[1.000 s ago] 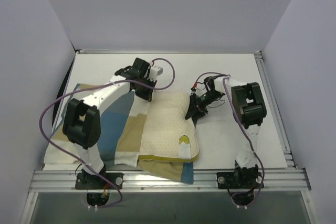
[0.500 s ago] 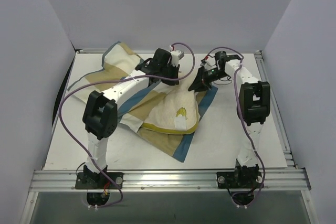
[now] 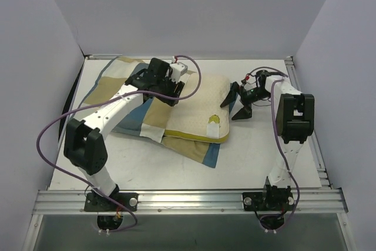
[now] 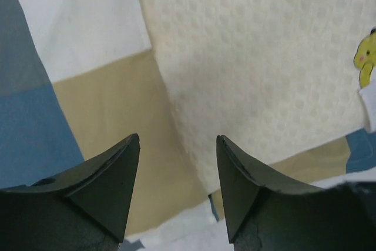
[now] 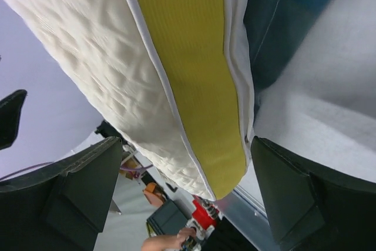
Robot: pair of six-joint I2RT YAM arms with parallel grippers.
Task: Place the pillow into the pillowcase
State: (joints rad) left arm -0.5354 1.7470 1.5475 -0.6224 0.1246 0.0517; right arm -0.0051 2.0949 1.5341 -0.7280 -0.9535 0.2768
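Observation:
The cream pillow (image 3: 197, 107) lies flat on the spread blue, tan and white checked pillowcase (image 3: 114, 89), with its top face bare. Its yellow emblem (image 3: 216, 120) faces the near right corner. My left gripper (image 3: 171, 98) hovers open over the pillow's left edge; in the left wrist view the left gripper (image 4: 178, 139) has nothing between its fingers, with the pillow (image 4: 252, 57) and pillowcase (image 4: 100, 104) below. My right gripper (image 3: 236, 104) stands open at the pillow's right end. The right wrist view shows the right gripper (image 5: 188, 168) straddling the pillow's yellow edge (image 5: 182, 57) without touching it.
The white table (image 3: 264, 151) is walled at the back and both sides. An aluminium rail (image 3: 188, 199) runs along the near edge by the arm bases. Purple cables loop off both arms. The pillowcase's near corner (image 3: 205, 156) sticks out under the pillow.
Both grippers have opened and let go. The pillow and pillowcase, bunched and lifted half a second ago, now lie flat, further back on the table. The right gripper has drawn back to the right.

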